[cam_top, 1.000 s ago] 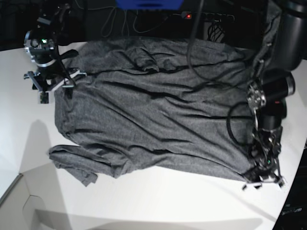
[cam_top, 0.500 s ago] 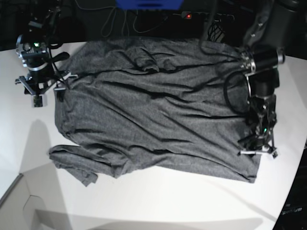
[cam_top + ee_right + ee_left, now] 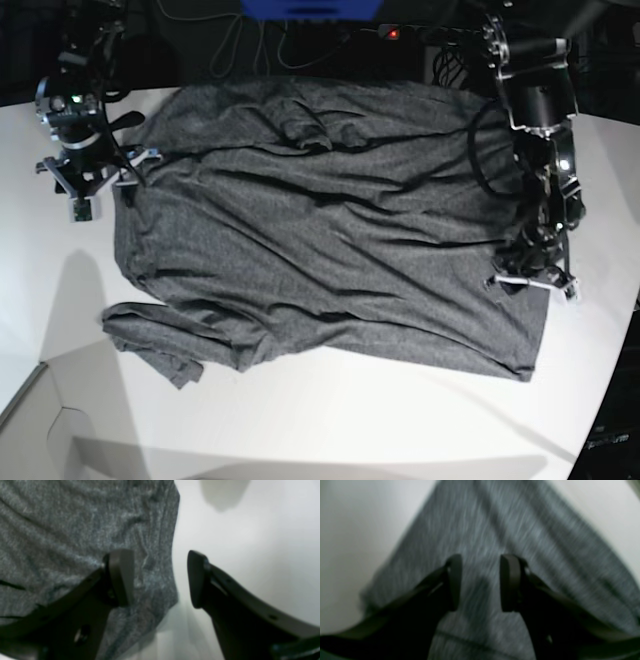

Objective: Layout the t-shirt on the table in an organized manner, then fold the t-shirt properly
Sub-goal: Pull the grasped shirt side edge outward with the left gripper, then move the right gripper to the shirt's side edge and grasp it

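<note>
Lying spread across the middle of the table [image 3: 330, 420], back edge at the table's far edge, one sleeve bunched toward the near left corner: the shirt [image 3: 320, 240]. Probably laid out for flattening, not yet folded. Poised over the shirt's right edge, jaws apart with nothing between, likely ready to pinch the hem: left gripper [image 3: 533, 283]. Straddling the shirt's left edge, jaws wide apart, empty: right gripper [image 3: 92, 173]. Counted: one shirt, one table, two grippers.
</note>
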